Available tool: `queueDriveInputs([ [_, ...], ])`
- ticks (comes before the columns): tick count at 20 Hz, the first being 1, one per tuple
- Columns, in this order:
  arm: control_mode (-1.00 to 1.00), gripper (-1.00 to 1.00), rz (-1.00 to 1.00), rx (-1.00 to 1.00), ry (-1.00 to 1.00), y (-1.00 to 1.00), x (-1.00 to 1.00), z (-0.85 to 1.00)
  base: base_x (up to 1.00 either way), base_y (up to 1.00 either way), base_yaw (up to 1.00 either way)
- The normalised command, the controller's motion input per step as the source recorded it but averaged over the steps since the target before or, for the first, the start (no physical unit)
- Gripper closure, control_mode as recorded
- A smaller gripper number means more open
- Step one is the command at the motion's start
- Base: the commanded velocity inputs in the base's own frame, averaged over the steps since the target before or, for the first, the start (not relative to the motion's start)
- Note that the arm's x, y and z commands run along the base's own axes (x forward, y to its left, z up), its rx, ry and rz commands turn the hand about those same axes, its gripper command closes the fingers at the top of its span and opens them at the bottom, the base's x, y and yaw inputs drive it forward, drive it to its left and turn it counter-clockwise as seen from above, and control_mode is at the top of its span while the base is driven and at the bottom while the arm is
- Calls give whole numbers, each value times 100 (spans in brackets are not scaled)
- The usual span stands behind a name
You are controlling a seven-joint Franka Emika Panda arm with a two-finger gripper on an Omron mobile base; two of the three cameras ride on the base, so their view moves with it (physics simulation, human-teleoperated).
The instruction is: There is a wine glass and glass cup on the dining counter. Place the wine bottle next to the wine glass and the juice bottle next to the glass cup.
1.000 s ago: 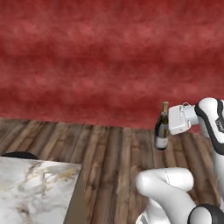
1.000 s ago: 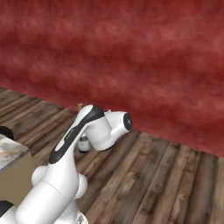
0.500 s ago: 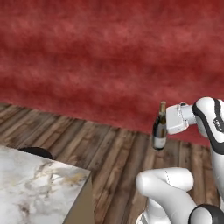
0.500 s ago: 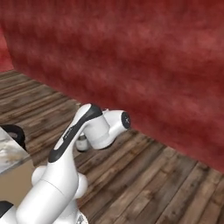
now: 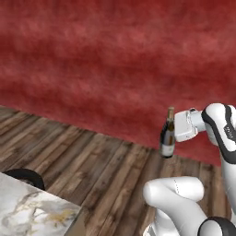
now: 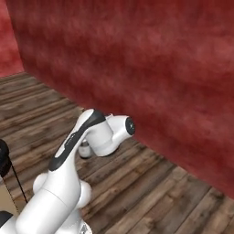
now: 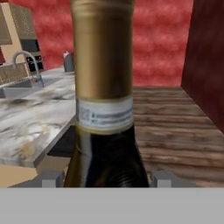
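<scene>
Pincer (image 5: 171, 133) is clamped on the wine bottle (image 5: 167, 134), w/ jaws closed in against the glass, 1 per side. In hand view the 2 fingertips (image 7: 51, 178) sit tight at either flank of the dark shoulder; gold-tan neck (image 7: 103, 48) rises straight up the middle. Bottle is upright, held in the air above the wood floor (image 5: 92, 156) in front of the red wall (image 5: 106, 60). Dining counter (image 7: 30, 120) lies off to the side w/ a curved faucet (image 7: 27, 61); its marble corner (image 5: 32, 214) shows low in left base view.
</scene>
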Motion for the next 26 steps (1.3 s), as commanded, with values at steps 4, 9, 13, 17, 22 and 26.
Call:
queueDriveInputs([
  [4, 100, 100, 0, 0, 0, 0, 0, 0, 52, -15, 43],
  [9, 100, 100, 0, 0, 0, 0, 0, 0, 48, -14, 46],
  [13, 100, 100, 0, 0, 0, 0, 0, 0, 52, -14, 41],
  [17, 100, 100, 0, 0, 0, 0, 0, 0, 53, -19, 31],
  [22, 100, 100, 0, 0, 0, 0, 0, 0, 59, -21, 27],
  [26, 100, 100, 0, 0, 0, 0, 0, 0, 60, -21, 29],
])
